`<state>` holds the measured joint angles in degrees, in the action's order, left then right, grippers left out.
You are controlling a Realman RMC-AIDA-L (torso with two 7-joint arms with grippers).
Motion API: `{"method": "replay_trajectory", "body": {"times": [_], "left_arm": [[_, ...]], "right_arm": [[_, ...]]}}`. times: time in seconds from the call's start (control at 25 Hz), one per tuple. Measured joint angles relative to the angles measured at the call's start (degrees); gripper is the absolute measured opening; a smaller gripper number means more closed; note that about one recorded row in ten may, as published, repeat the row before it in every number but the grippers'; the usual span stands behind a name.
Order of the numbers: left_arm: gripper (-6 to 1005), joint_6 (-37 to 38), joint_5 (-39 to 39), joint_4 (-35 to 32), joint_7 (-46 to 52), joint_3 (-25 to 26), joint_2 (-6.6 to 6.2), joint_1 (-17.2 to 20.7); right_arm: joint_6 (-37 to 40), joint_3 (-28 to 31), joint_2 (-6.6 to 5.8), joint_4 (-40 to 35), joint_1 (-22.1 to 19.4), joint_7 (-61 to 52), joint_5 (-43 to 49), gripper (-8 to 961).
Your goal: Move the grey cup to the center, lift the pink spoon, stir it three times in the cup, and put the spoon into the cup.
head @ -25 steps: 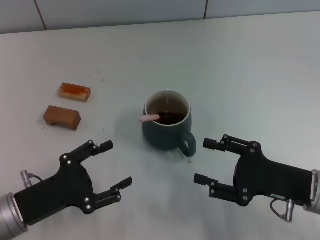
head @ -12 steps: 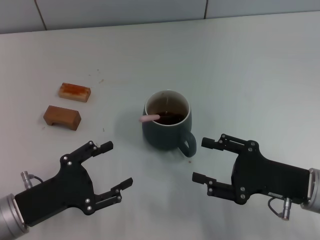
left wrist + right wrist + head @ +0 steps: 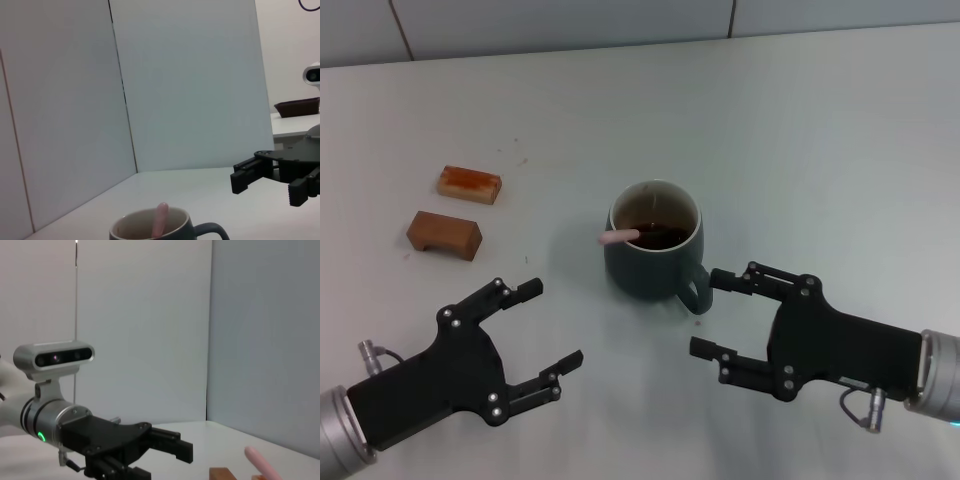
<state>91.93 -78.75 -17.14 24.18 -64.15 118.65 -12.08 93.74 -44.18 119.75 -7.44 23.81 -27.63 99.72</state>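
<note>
Beside the grey cup (image 3: 653, 252) holding the pink spoon (image 3: 619, 237), right gripper (image 3: 709, 313) spread wide near its handle, left gripper (image 3: 551, 325) wide, farther off.

We note a white table (image 3: 800, 130). On it rest the grey cup (image 3: 653, 252) near the middle and two brown blocks (image 3: 469, 184) (image 3: 443, 233) toward the left, close together.

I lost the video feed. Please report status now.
Both claws open: right claw beside the cup handle, left claw clear. Spoon in cup. No obstruction.
</note>
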Motion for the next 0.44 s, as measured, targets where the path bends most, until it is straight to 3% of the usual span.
{"method": "replay_trajectory", "body": {"times": [0.44], "left_arm": [[809,0.2,0.0,0.0,0.0,0.0,-0.14,0.3]], "right_arm": [[-2.2,0.2,0.05,4.5,2.5,2.6,-0.2,708]]}}
